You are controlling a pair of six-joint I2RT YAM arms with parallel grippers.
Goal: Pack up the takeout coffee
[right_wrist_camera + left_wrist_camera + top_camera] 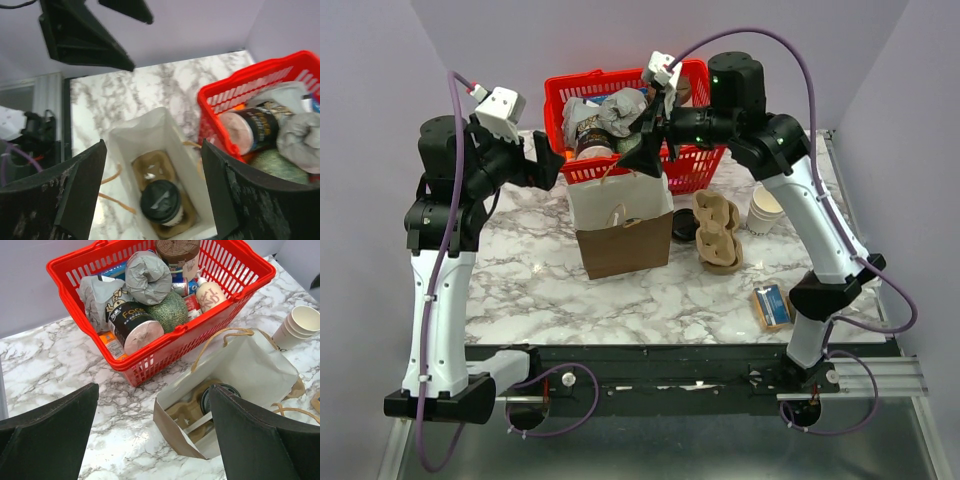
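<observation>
The takeout coffee (160, 201), a white cup under a black dome lid, stands in a cardboard carrier (152, 167) at the bottom of the open brown paper bag (623, 240). My right gripper (153, 145) hangs open above the bag's mouth, and nothing is between its fingers. From the left wrist view the cup's lid (227, 389) shows partly behind one finger. My left gripper (154, 390) is open and empty, raised left of the bag (250, 362). From above, the bag's walls hide the cup.
Behind the bag stands a red basket (685, 168) full of groceries. Right of the bag lie a spare cardboard carrier (720, 235), a loose black lid (685, 226) and a stack of lidless paper cups (765, 210). A small blue packet (772, 305) lies near the front right.
</observation>
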